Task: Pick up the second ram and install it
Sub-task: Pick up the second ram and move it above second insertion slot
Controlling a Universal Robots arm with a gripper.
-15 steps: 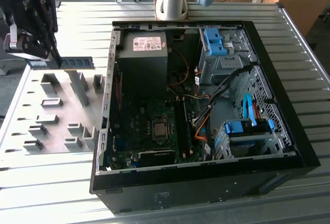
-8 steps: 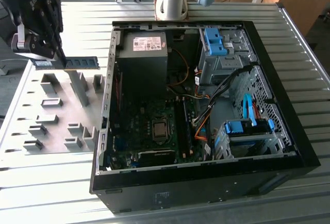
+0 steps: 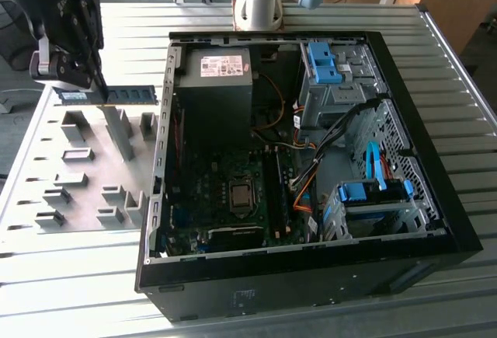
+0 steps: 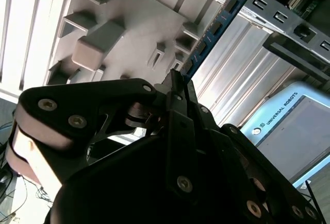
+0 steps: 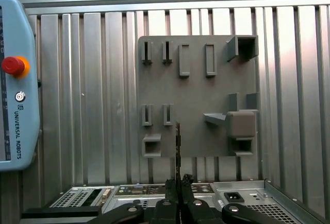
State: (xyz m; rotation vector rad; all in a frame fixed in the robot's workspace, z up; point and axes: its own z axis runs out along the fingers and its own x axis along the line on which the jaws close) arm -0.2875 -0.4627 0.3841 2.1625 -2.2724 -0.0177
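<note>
End effector (image 3: 92, 81) clamped on the second ram (image 3: 124, 95), which hangs level above the grey fixture tray (image 3: 89, 175) beside the open computer case (image 3: 272, 291); carrying it well likely demands an unslipping, square grip and no tilt

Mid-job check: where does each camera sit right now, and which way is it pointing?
Exterior view: off the arm, above, looking down on the table, open case and tray; the arm base and the gripper holding the ram show.
First wrist view: on the wrist, looking down past the gripper at the tray; ram edge-on.
Second wrist view: on the wrist, looking slantwise along the gripper and ram.
Shared: both wrist views show the tray, case edge and pendant.
</note>
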